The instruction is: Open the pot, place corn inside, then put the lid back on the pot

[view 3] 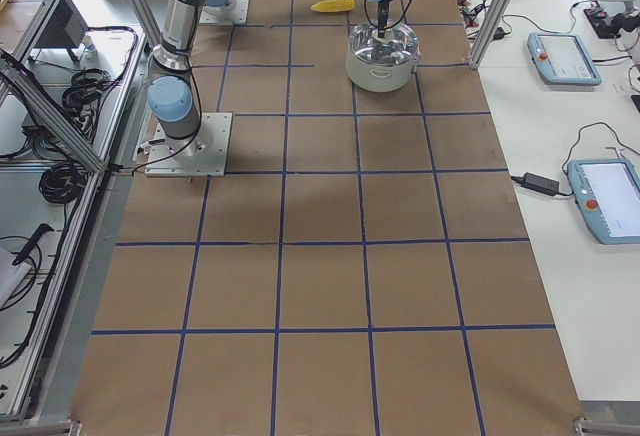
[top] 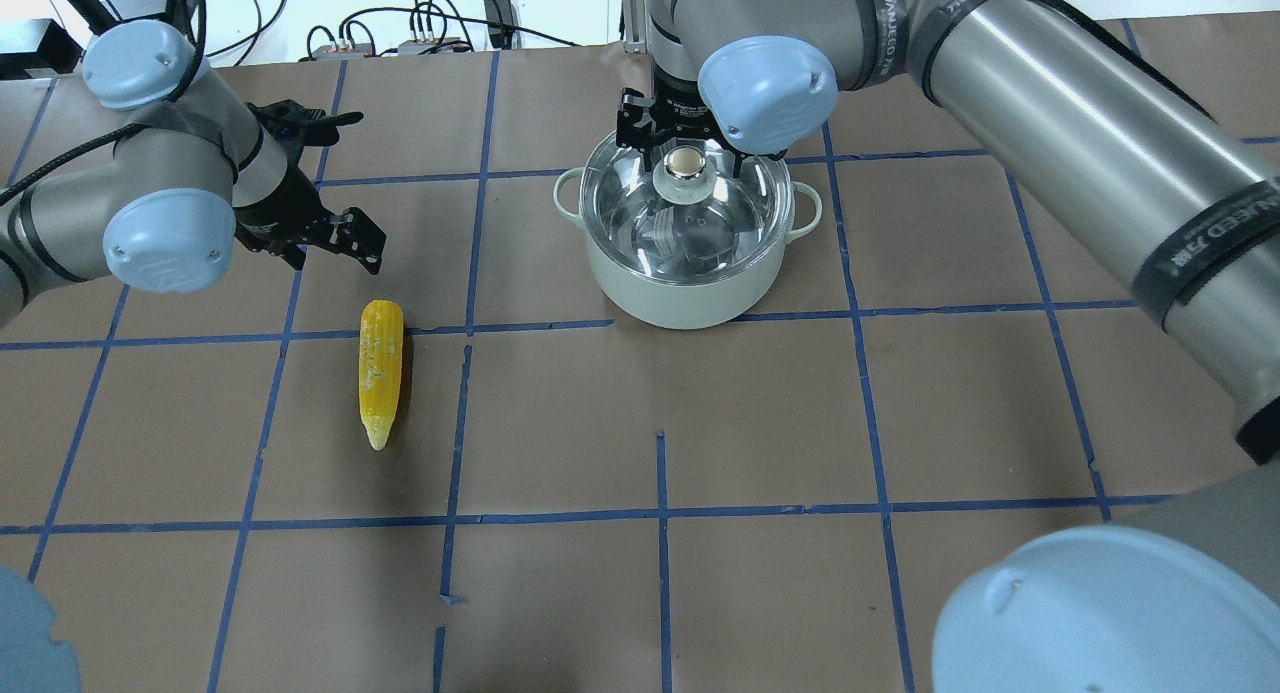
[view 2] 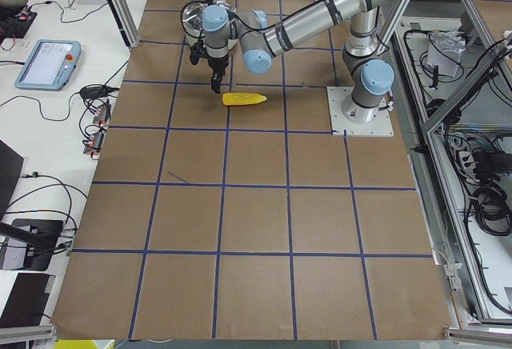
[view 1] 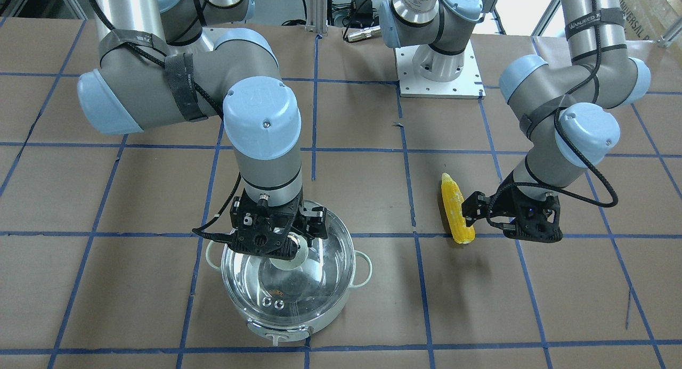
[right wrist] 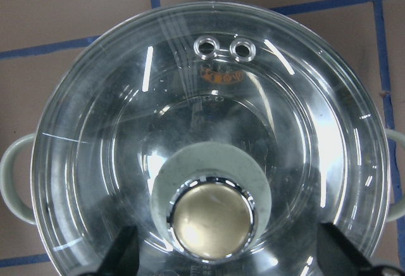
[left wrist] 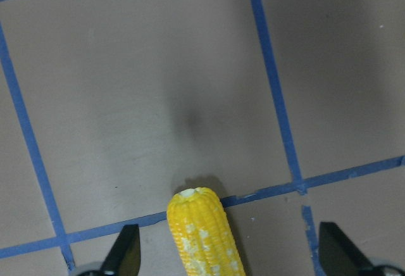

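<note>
Yellow corn (top: pixel 380 371): it lies flat on the brown table (top: pixel 760 423), on the left side. Its thin end points to the near edge and its fat end points to the far side. It is well apart from the pot.
Pot (top: pixel 680 293): pale on the outside and shiny inside. It stands upright on the far side of the table, to the right of the corn. One small loop handle (top: pixel 568 193) sticks out on each side. A little tab (view 1: pixel 277 337) sticks out at the bottom of the pot's side.
Lid (right wrist: pixel 316 130): clear glass, and it sits on the pot and covers the whole top. The pot is shut.
Knob (right wrist: pixel 212 219): cream and silver, in the middle of the lid. Two small metal rings (right wrist: pixel 206 47) sit side by side near the lid's rim.
Right gripper (right wrist: pixel 229 258): it hangs right over the knob. Its two fingers are wide apart, one on each side of the knob, and they do not touch it. It holds nothing.
Left gripper (left wrist: pixel 229 260): it is by the fat end of the corn. Its fingers are wide apart, well higher than the corn. They do not touch the corn. It holds nothing.
Blue tape lines (top: pixel 660 518): they cut the brown table into squares.
</note>
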Controlling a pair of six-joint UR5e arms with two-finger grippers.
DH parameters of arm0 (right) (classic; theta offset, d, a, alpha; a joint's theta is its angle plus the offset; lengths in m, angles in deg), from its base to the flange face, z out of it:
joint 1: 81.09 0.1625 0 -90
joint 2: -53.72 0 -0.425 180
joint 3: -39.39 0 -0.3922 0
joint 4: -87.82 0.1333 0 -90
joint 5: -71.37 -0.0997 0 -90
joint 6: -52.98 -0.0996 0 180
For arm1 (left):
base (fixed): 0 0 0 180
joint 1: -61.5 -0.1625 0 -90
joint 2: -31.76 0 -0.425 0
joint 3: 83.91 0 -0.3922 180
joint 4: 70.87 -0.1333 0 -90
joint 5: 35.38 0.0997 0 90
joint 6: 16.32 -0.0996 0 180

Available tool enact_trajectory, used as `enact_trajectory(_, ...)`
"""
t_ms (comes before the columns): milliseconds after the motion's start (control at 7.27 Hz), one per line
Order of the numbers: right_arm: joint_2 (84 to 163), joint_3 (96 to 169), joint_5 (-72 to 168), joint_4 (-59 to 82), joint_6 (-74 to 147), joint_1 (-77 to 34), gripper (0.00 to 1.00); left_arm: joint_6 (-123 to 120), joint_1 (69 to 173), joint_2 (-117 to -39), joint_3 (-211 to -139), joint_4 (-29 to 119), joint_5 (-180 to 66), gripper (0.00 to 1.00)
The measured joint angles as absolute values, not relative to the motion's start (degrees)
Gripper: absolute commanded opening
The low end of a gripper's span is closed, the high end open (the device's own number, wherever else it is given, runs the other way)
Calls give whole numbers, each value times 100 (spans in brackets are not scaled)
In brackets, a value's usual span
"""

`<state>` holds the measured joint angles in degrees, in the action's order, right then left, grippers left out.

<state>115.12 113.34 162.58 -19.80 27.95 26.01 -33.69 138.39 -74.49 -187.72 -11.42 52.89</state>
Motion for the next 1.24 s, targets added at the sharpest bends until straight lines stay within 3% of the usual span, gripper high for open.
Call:
enact_trajectory(413, 11312, 11217, 16287, -1996, 2790, 2616, 97, -2525, 13851, -7569, -18920, -1140, 5392, 100)
enact_trajectory(826, 11275, 11211, 16339, -1992, 2872, 2612, 57, -1995, 14116, -7520, -19028, -1162, 5622, 100)
enact_trajectory(1239, 11282, 11195, 16334, -1993, 2906, 2606, 44, -1864, 14192, -7644, -19393, -1698, 5624, 100)
